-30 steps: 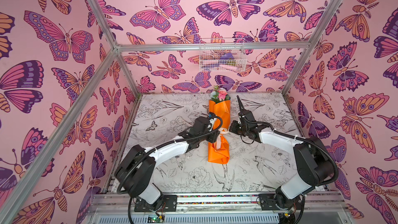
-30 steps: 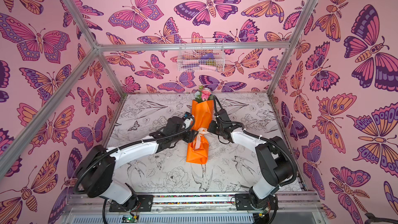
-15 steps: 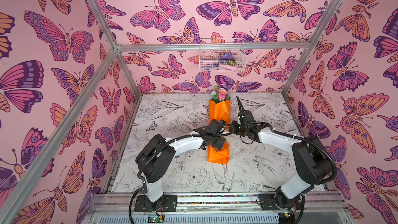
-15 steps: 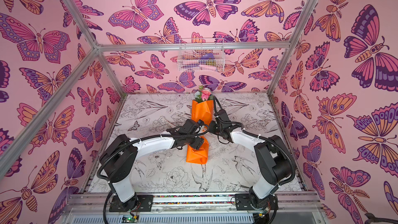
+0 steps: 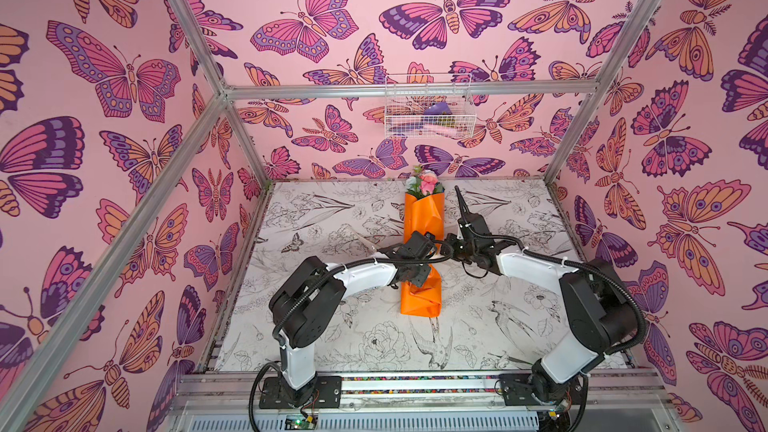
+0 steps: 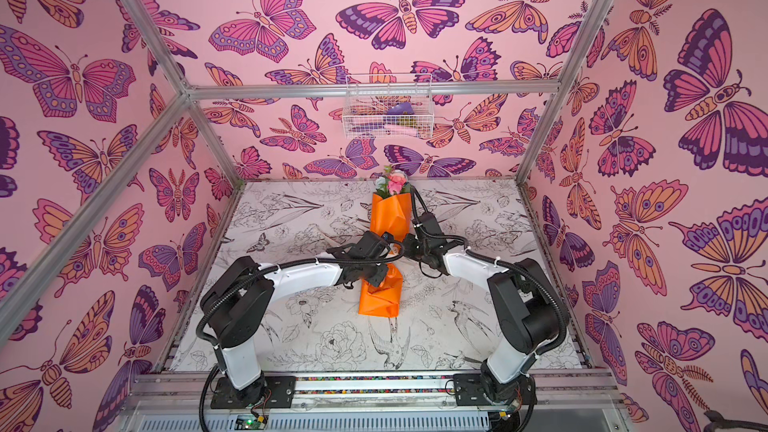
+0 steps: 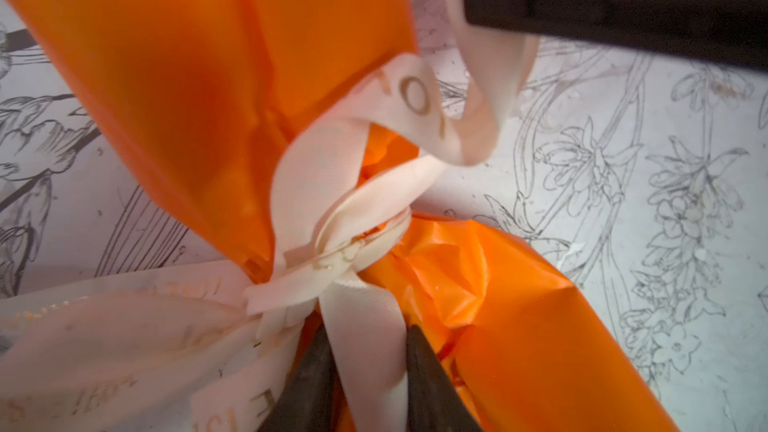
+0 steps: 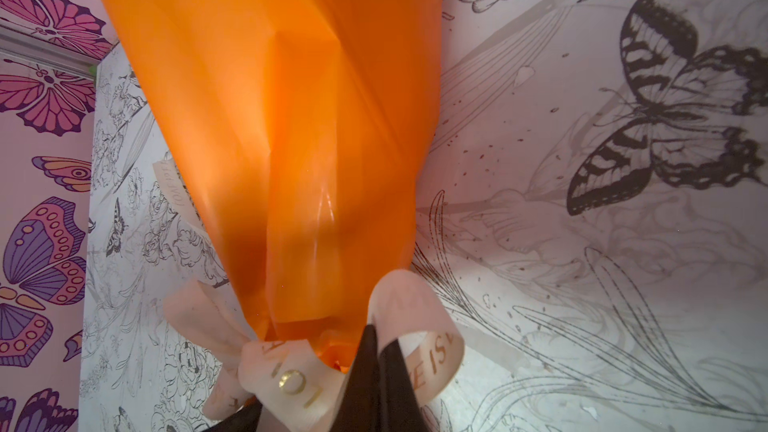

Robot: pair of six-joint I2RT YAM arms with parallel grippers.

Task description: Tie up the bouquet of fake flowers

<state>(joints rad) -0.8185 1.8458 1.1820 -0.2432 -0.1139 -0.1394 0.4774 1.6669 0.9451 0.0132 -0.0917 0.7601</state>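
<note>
Item: bouquet of fake flowers (image 5: 423, 218). Lay lengthwise mid-bench (image 5: 332, 326). Judged light, soft, slippery-wrapped; best taken at cinched waist. Straddled at ribbon (image 7: 332, 209) strand by narrowed left tool (image 7: 368, 338), grip unclear; pinched at ribbon loop by closed right tool (image 8: 380, 342).

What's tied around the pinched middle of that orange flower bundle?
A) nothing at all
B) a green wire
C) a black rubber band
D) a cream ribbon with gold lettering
D: the left wrist view shows a cream ribbon with gold lettering knotted around the narrow waist of the orange-wrapped bouquet.
</note>
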